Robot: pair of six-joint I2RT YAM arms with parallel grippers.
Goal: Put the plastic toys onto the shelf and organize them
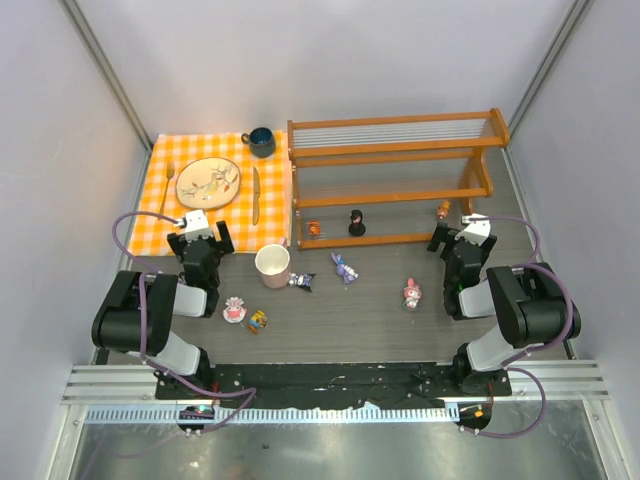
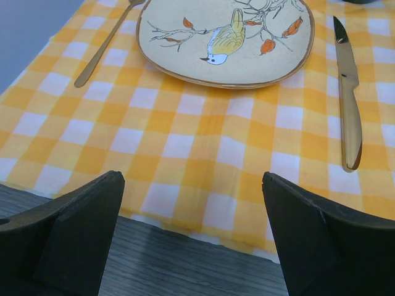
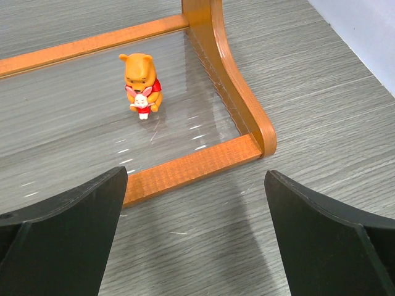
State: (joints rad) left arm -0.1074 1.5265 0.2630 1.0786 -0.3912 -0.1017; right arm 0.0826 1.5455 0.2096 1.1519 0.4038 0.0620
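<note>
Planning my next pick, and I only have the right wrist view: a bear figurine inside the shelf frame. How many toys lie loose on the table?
Observer: Five, all on the table in front of the shelf.
Operator: Which is nearest my right gripper?
Observer: A pink-white toy, lying to its left and closer to the arm bases.
Operator: Is the left gripper free?
Observer: Yes, it is open and empty, over the near edge of the checked cloth.

Top view high, rearward, whole counter; wrist views low, close, on shared cloth (left) and shelf corner (right).
</note>
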